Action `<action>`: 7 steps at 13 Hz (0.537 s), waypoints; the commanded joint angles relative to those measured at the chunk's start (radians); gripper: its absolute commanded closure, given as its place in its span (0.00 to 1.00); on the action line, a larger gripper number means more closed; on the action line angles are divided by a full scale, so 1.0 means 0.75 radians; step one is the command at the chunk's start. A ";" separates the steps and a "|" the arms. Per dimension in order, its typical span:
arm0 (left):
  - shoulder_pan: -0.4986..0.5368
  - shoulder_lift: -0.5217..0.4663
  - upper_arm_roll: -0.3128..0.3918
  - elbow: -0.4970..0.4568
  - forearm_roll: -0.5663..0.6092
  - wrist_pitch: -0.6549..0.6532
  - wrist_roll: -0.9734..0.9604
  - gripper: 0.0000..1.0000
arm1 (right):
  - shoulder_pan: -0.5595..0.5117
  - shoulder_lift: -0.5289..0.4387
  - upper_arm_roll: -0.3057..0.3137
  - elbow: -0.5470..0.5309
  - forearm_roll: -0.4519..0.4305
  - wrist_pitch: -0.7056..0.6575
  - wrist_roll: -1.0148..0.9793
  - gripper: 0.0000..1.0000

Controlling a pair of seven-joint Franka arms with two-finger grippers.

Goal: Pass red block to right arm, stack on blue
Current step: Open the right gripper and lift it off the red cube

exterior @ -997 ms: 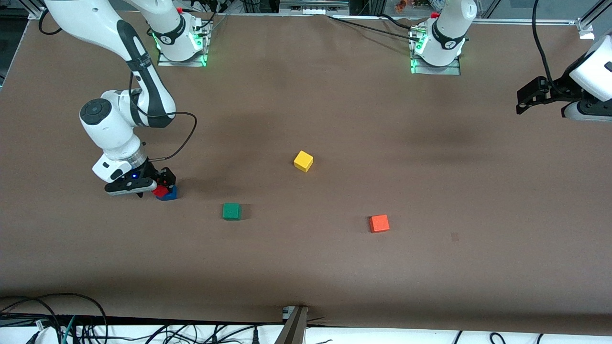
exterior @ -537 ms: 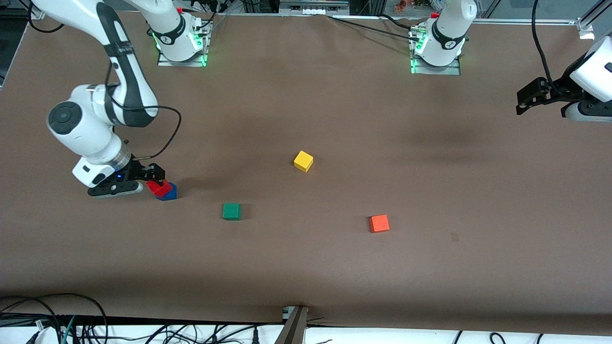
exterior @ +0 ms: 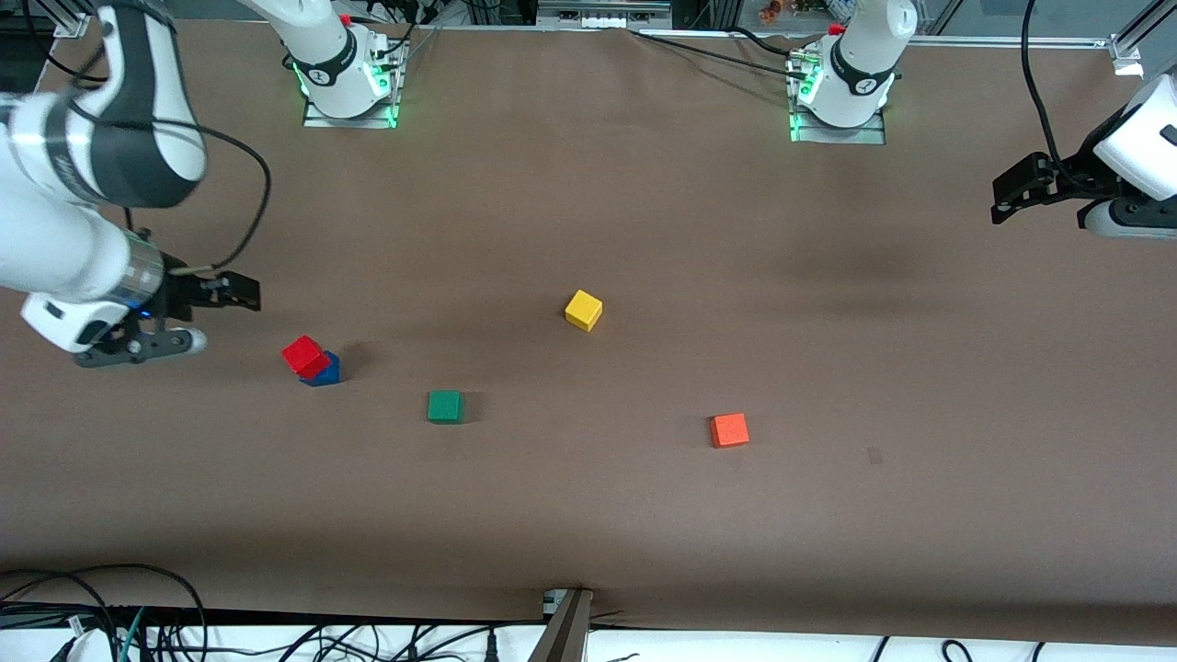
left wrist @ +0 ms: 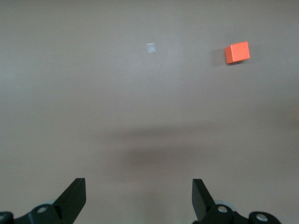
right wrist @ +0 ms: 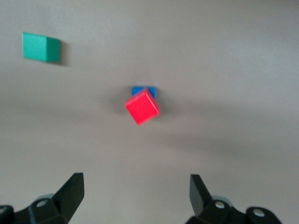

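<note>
Table: flat brown matte covering, smooth, with soft shadows across it.
Cubes: 5 small matte cubes with crisp edges, all of 1 size: 1 red, 1 blue, 1 green, 1 yellow, 1 orange.
Red block: pure red, resting on top of the blue cube, turned askew so its corners overhang and only a strip of blue shows beneath; the right wrist view shows the same twist over the blue.
Stack position: toward the right arm's end of the table, farther from the front camera than the green cube.
Green cube: just beside the stack, toward the table's middle.
Yellow cube: near the table's centre, farther from the front camera than the green one.
Orange cube: toward the left arm's end, well apart from the rest, also seen from the left wrist.
Right gripper: slim black fingers spread wide, holding nothing, up over bare table near the stack.
Left gripper: black open-frame fingers spread apart and empty, waiting over bare table toward its own end.
Arms: 2, glossy white shells with black joints.
</note>
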 commanded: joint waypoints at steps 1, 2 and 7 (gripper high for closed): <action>-0.009 -0.014 0.003 -0.014 0.001 0.009 -0.011 0.00 | -0.021 0.023 0.002 0.216 -0.047 -0.268 0.005 0.00; -0.007 -0.012 0.003 -0.012 -0.003 0.011 -0.011 0.00 | -0.039 0.013 0.006 0.236 -0.056 -0.326 0.005 0.00; -0.190 -0.018 0.168 -0.014 0.001 0.011 -0.011 0.00 | -0.197 -0.183 0.135 0.145 -0.041 -0.392 -0.002 0.00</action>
